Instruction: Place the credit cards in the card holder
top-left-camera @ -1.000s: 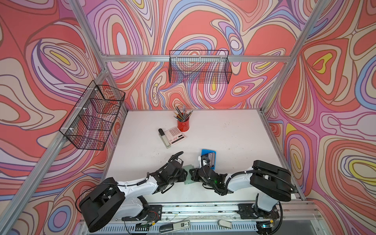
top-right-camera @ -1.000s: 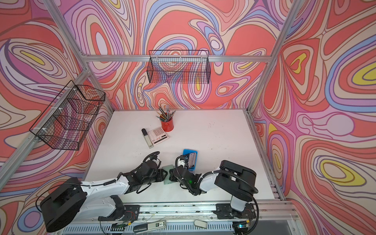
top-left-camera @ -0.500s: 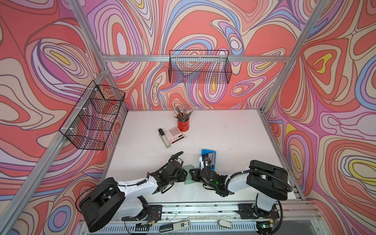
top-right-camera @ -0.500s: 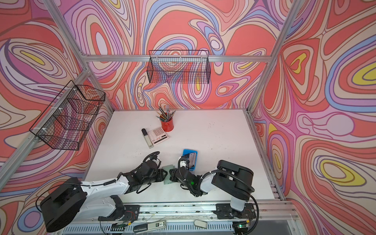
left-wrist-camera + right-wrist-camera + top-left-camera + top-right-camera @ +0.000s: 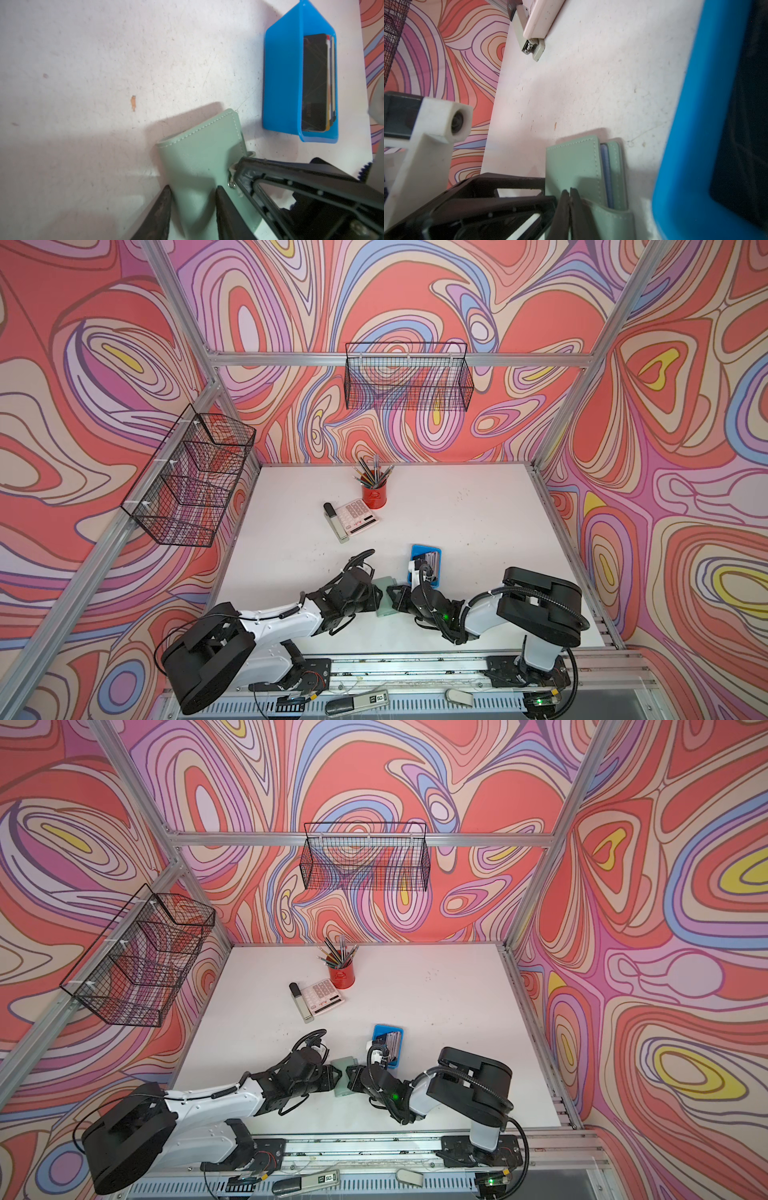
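The sage-green card holder (image 5: 383, 591) sits folded at the front middle of the white desk (image 5: 478, 531). In the right wrist view a blue-violet layer (image 5: 606, 176) shows between its covers. The left gripper (image 5: 195, 207) reaches it from the left, its fingers (image 5: 164, 209) partly apart and clamped on the holder's spine end, one on each side. The right gripper (image 5: 568, 199) meets the holder from the opposite side. Its fingers are pressed together, with the tips against the top cover beside the snap tab; whether they pinch any of the leather I cannot tell. Just beside the holder, to the right and a little farther back, stands the blue tray (image 5: 415, 549). The credit cards (image 5: 313, 83) are stacked inside it, a dark one uppermost. Well behind lie a calculator (image 5: 356, 516), a stapler (image 5: 334, 522) right beside it, and a red pencil cup (image 5: 374, 497) near its far corner. Two wire baskets (image 5: 407, 381) hang on the walls.
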Robot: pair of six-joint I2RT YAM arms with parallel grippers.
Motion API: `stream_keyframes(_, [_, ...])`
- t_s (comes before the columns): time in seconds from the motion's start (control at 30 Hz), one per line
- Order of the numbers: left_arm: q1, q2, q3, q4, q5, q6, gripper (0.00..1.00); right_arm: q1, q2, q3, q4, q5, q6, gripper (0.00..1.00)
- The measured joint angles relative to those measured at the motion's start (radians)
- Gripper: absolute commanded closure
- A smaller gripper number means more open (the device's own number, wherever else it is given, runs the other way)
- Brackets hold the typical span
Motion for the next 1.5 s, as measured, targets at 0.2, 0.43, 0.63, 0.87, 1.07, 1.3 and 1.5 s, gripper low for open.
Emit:
stream_keyframes(0.2, [0.0,0.0,0.0,-0.001,0.0,0.0,0.62,0.028,-0.014,0.005,-0.042,0.052,0.002,1.0])
stream_keyframes(0.43, [0.0,-0.002,0.0,-0.003,0.0,0.0,0.61,0.047,-0.013,0.018,-0.084,0.097,0.001,1.0])
stream_keyframes(0.63, [0.0,-0.005,0.0,-0.007,0.0,-0.001,0.63,0.068,0.018,0.048,-0.093,0.151,0.0,1.0])
stream_keyframes(0.87, [0.0,-0.024,-0.003,-0.033,-0.005,-0.011,0.62,0.089,0.026,0.061,-0.114,0.199,0.004,1.0])
stream_keyframes(1.07, [0.0,-0.056,-0.005,-0.079,-0.017,-0.024,0.62,0.124,0.027,0.076,-0.157,0.271,0.007,1.0])
stream_keyframes(1.3, [0.0,-0.06,-0.005,-0.088,-0.019,-0.028,0.62,0.149,0.042,0.093,-0.182,0.327,0.007,1.0])
stream_keyframes(1.5, [0.002,-0.06,-0.005,-0.088,-0.019,-0.028,0.62,0.165,0.064,0.118,-0.203,0.373,0.0,1.0])
